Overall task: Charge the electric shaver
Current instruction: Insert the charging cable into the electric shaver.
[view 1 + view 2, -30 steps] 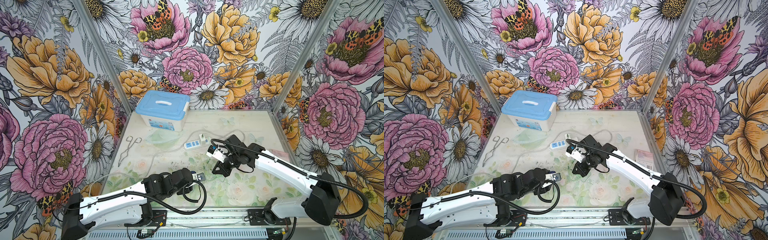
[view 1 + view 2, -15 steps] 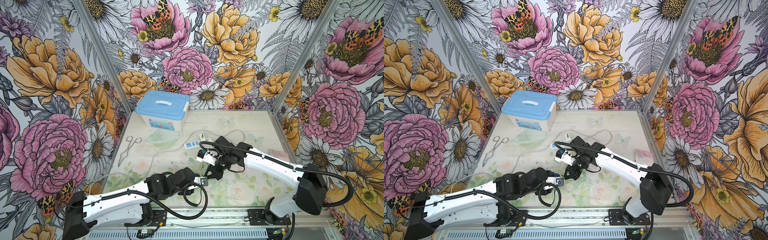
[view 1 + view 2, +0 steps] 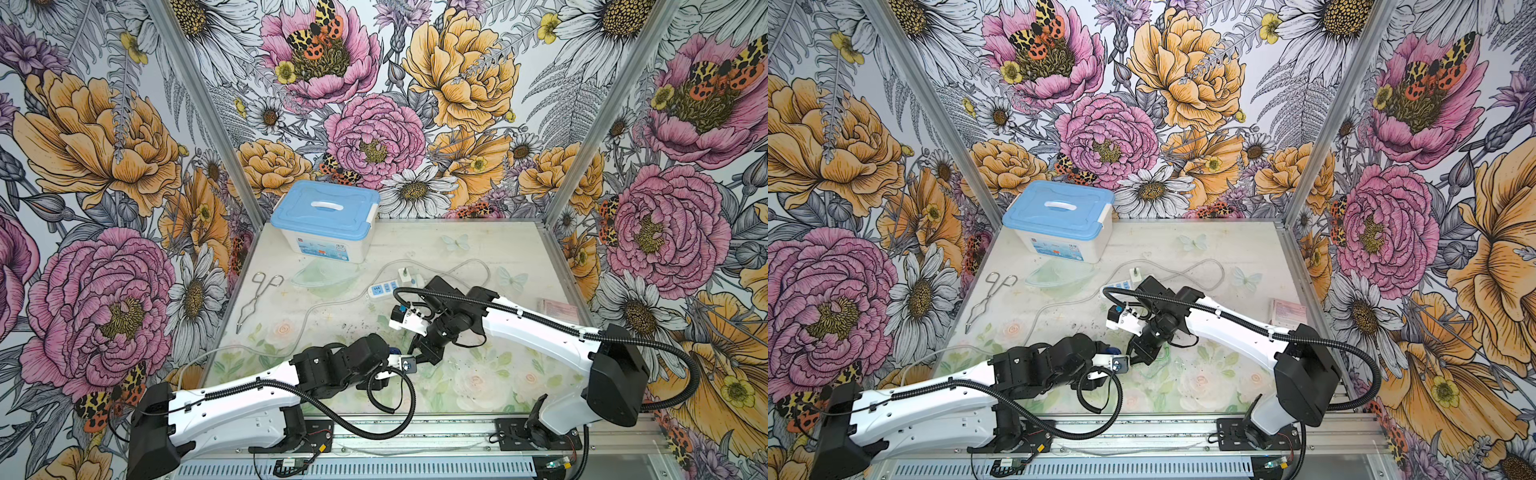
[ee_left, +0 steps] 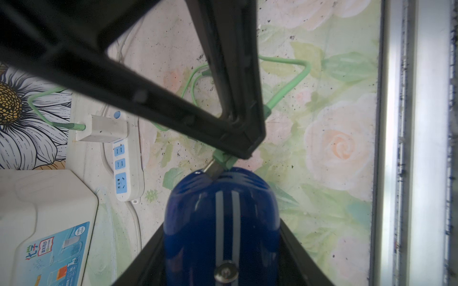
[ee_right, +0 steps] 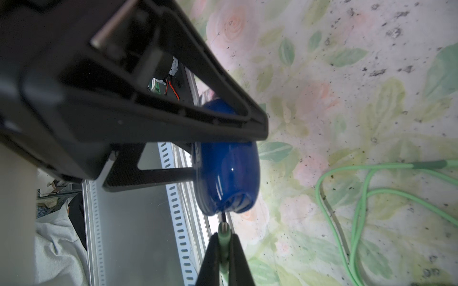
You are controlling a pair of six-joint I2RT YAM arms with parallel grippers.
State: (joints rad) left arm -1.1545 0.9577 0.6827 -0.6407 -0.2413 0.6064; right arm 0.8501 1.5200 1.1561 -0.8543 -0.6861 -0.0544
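- Holding the shaver (image 4: 221,222) over the front centre of the table (image 3: 478,245), the left claw (image 3: 390,365) clamps both flanks. The port end points away from its wrist.
- Handling, as judged: rigid glossy shell, rounded and likely slippery, probably light. The best hold is across the broad striped body, as now, which leaves the port end free.
- Right claw (image 5: 224,244): jaws pinched shut on the green plug (image 4: 224,159). The metal tip is at the shaver's port; whether it is fully seated cannot be confirmed.
- Cable (image 5: 359,198): slack, lying in loops on the table.
- Box (image 3: 324,220), rear left: blue lid closed, contents not visible.
- Strip (image 4: 128,168): adapter (image 4: 106,128) plugged into one end socket, the other sockets empty.
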